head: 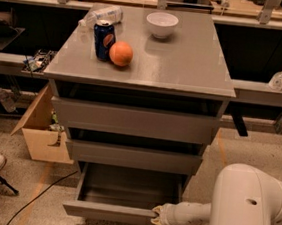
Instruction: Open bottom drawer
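Bottom drawer (113,212): shown pulled out at the cabinet's foot, below two wider drawer fronts; its shallow grey interior is exposed.
Gripper (159,216): placed against the right end of the bottom drawer's front edge; it is slightly open.
Cabinet top (191,64): a can (103,39), an orange (121,53) and a white bowl (162,24) are carried.
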You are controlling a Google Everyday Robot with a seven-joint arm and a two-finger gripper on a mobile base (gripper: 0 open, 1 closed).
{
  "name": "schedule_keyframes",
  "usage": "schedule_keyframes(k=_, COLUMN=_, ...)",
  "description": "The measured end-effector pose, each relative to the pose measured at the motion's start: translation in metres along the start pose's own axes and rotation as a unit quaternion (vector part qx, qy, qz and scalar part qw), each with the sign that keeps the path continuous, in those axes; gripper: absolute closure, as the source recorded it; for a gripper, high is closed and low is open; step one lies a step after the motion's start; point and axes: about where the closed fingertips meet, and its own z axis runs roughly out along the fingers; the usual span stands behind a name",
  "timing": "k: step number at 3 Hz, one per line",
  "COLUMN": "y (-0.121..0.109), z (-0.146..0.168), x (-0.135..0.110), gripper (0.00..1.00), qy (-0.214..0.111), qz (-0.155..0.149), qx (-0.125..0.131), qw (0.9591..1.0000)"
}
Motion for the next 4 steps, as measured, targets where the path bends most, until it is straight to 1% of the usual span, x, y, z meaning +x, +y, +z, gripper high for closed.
schedule_keyframes(k=2, y=0.0, z=0.0, x=0.0, gripper=0.38, qy=0.0, qz=0.0, qx=0.0, qw=1.0)
schedule_keyframes(k=3, y=-0.005, z=-0.005, x=-0.007, gripper=0.15, qy=-0.002, qz=-0.007, qx=0.01, qw=0.9999)
schedule_keyframes(k=4, y=-0.009, z=-0.011, x=-0.013, gripper=0.0, qy=-0.001, qz=-0.015, qx=0.017, qw=0.9997)
